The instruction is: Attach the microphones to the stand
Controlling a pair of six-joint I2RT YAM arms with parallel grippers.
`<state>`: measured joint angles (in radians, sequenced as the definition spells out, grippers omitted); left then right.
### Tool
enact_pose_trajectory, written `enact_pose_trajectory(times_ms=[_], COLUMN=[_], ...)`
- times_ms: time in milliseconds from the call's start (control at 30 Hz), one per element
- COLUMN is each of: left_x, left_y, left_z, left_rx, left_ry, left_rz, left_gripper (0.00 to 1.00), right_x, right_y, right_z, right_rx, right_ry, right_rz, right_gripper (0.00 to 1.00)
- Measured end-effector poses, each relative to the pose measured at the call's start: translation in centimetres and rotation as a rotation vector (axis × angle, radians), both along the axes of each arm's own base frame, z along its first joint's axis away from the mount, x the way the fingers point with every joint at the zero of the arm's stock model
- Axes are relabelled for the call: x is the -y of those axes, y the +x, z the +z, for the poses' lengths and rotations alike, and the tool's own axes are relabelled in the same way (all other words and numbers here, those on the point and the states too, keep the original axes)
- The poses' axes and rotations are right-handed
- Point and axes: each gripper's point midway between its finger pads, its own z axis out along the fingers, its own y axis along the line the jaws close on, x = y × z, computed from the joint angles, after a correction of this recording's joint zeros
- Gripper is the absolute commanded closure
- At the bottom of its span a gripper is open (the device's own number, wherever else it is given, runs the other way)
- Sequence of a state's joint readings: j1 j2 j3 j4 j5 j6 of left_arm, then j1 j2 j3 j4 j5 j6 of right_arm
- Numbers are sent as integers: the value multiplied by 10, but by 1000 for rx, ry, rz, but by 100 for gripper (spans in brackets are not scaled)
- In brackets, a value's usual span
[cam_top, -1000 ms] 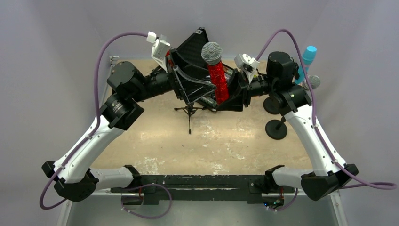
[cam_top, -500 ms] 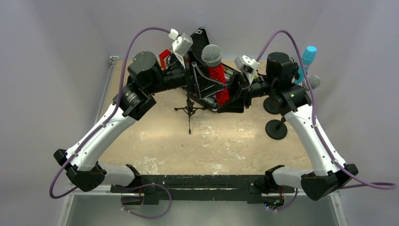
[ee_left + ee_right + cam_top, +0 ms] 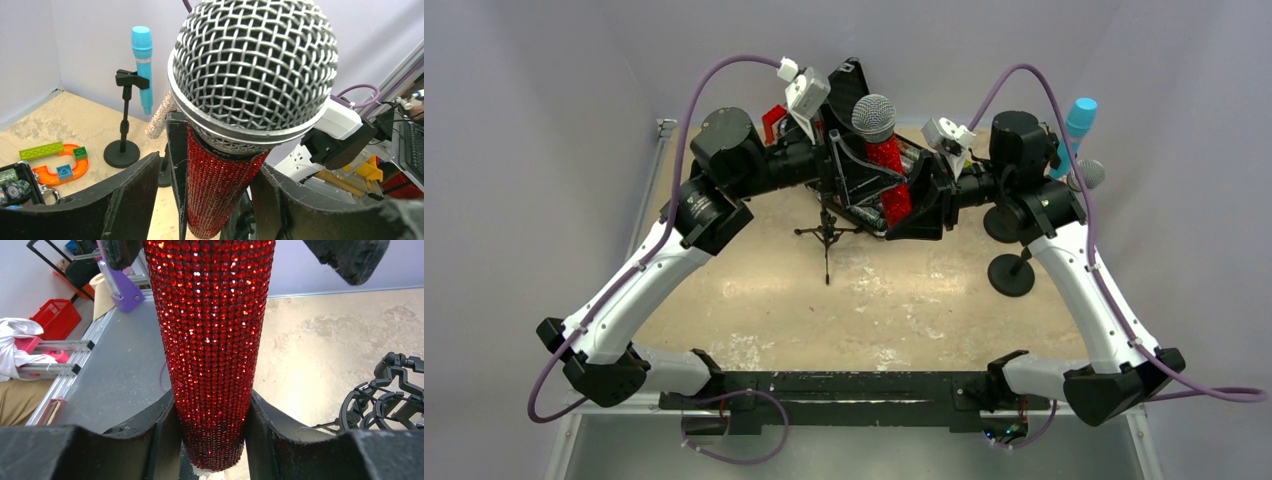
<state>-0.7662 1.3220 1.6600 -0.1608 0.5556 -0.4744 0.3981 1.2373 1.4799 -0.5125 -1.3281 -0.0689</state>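
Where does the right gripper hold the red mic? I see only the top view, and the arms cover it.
Observer: The right wrist view shows the right gripper shut on the narrow bottom end of the red mic.
Operator: And where is the left gripper?
Observer: In the left wrist view, the left gripper has its fingers on both sides of the red body, just under the mesh head. Whether they press it, I cannot tell.
Operator: Is there a free clip near the mic?
Observer: The right wrist view shows a black clip beside the mic, and it holds nothing.
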Motion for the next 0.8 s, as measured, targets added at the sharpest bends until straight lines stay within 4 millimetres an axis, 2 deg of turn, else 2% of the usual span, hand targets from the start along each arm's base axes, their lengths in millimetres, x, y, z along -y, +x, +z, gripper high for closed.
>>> enact_pose_trajectory(times_ms=[333,433,467,500,567,600,667,733,800], left_x=[0,0,0,0,0,0,1,1,-1], left_y=[2,2,2,2,2,2,1,2,3], left_z=[8,10,10,11,11,12,12,11,9], left_rx=[40,46,47,48,48,56,63,63,70], left_ry=[-25,-30,-32,-32,-35,-37,-37,-31,-23], left_rz=[12,12,12,12,11,8,10,11,22], left_gripper=[28,33,37,49,87,99,100,100,100], right_x=[0,0,0,0,0,0,0,0,0], right_y=[0,0,0,0,0,0,2,2,2], right_z=[-4,-5,-4,-4,-5,-5,-6,-7,-8], right_rx=[-13,-14,-14,-13,-14,-24,-24,-24,-23], right_ry=[-5,-5,-5,-5,-5,-8,-8,-10,-14], right_rz=[1,2,3,3,3,-2,-2,-3,-5], right_gripper=[94,93,93,93,89,81,65,37,18])
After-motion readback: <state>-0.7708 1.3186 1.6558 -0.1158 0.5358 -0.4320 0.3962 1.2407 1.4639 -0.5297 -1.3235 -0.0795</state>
